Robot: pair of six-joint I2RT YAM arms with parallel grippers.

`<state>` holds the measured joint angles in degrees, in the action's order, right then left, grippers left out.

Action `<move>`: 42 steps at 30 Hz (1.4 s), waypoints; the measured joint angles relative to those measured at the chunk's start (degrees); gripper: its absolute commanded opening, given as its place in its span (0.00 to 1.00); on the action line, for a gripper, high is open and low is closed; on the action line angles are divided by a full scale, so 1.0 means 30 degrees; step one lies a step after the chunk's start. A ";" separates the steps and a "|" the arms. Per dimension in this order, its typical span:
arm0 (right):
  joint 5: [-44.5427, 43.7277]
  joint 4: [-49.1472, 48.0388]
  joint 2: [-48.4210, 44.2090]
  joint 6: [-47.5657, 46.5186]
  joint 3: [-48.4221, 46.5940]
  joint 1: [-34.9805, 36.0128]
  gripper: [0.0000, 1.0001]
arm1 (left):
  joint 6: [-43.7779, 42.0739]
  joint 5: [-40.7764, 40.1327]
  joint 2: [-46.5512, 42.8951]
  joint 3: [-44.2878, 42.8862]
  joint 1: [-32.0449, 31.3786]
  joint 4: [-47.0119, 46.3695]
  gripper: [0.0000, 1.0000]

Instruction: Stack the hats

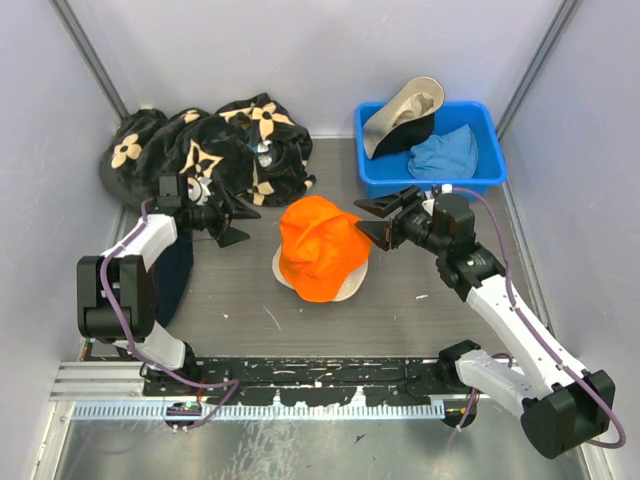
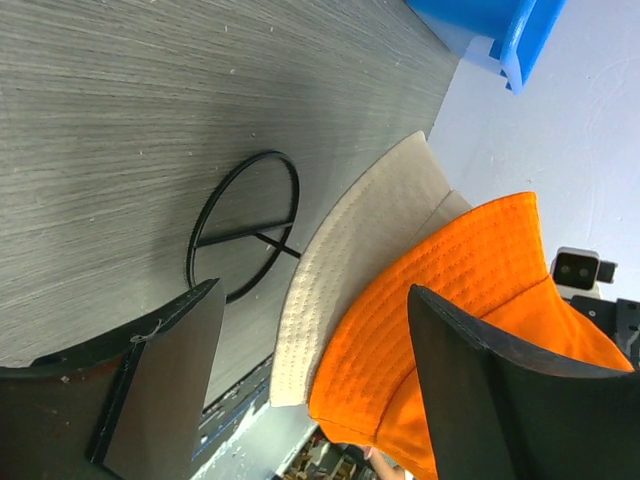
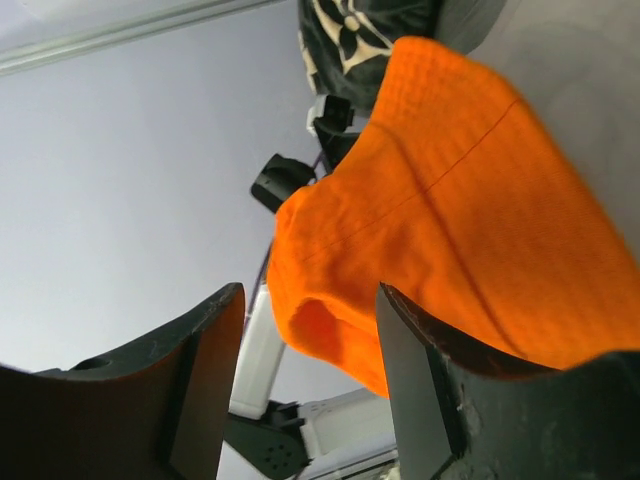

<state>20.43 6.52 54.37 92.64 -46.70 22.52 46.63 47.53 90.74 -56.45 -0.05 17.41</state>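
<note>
An orange hat point(image 1: 322, 248) sits mid-table on top of a cream hat whose brim point(image 1: 352, 291) shows beneath it. My left gripper point(image 1: 238, 222) is open and empty just left of the stack. My right gripper point(image 1: 372, 218) is open and empty just right of it. The left wrist view shows the orange hat point(image 2: 450, 300) and cream brim point(image 2: 350, 260) ahead of the open left gripper point(image 2: 310, 400). The right wrist view shows the orange hat point(image 3: 450, 230) beyond the open right gripper point(image 3: 310, 380). A light blue hat point(image 1: 443, 152) and a tan hat point(image 1: 400, 112) lie in a blue bin point(image 1: 480, 178).
A large black cloth with tan flowers point(image 1: 200, 145) is heaped at the back left. A dark navy garment point(image 1: 175, 275) lies under the left arm. A black ring mark point(image 2: 245, 225) is on the table. Grey walls close both sides.
</note>
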 measured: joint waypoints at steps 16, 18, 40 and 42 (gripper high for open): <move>0.7766 0.0525 -0.0780 -1.0921 0.3322 -0.5931 0.66 | 0.1253 0.0736 -0.0240 0.0168 -0.0372 -0.0612 0.74; 0.8393 -0.0066 -0.0692 -1.0928 0.4393 -0.5960 0.66 | 0.1311 0.0772 -0.0240 0.0168 -0.0481 -0.0597 0.74; 1.0892 -1.5701 0.3643 -0.4080 0.9653 -0.6054 0.65 | 0.1042 0.0743 -0.0233 -0.0160 -0.0823 0.0306 0.74; 1.0899 -1.7041 0.4226 -0.3446 0.9653 -0.6054 0.65 | 0.0991 0.0743 -0.0240 -0.0357 -0.0823 0.0306 0.74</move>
<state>53.12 -44.60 67.05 82.30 -17.74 4.36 49.60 49.76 90.02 -57.52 -2.52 18.33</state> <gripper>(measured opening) 0.650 0.738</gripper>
